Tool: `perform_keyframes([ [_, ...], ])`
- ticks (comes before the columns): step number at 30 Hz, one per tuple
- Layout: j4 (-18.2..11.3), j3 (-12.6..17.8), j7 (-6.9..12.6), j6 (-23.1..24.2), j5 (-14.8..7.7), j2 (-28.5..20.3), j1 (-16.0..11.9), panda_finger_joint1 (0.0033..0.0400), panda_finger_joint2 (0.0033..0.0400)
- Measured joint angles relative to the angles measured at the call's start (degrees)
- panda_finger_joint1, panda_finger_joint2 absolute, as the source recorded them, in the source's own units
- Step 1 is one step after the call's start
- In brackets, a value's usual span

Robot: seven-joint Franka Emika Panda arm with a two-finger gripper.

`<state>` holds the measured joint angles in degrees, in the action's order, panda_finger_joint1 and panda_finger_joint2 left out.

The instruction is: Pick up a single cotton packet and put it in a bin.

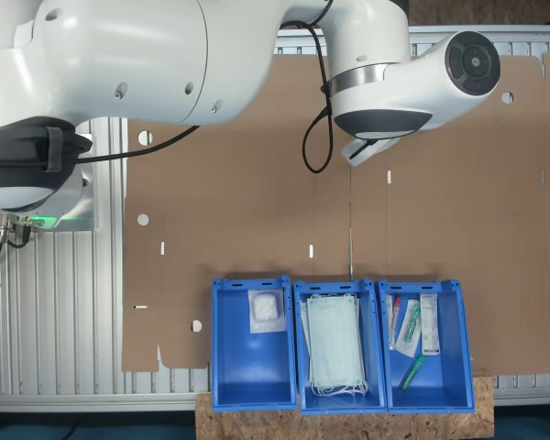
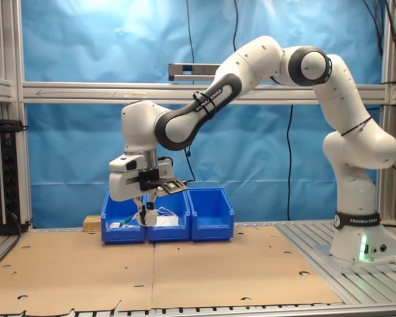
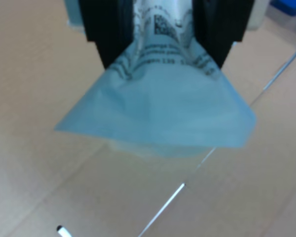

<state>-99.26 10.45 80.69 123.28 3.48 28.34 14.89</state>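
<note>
My gripper (image 3: 163,49) is shut on a cotton packet (image 3: 158,113), a pale bluish plastic pouch with black print. Its top is pinched between the two black fingers (image 3: 106,47), and the rest fans out below them above the brown cardboard. In the second exterior view the gripper (image 2: 145,212) points down just in front of three blue bins, over the seam between the bin at the second exterior view's left (image 2: 122,228) and the middle bin (image 2: 168,226). In the first exterior view another white cotton packet (image 1: 266,312) lies in the bin at the first exterior view's left (image 1: 222,353).
The middle bin (image 1: 301,357) holds a stack of pale green face masks (image 1: 335,344). The bin at the first exterior view's right (image 1: 460,353) holds wrapped syringes and small packets (image 1: 417,325). Cardboard sheets (image 1: 257,192) cover the table. The arm's base (image 2: 358,238) stands at the second exterior view's right.
</note>
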Motion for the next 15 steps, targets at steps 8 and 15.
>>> perform_keyframes([
  [8,-3.86,1.11,-1.39,-0.97,-0.07,-4.22,0.0,0.0082,0.0082],
  [15,-6.98,2.55,-3.55,-1.52,-1.8,-7.82,0.01,0.0082,0.0082],
])
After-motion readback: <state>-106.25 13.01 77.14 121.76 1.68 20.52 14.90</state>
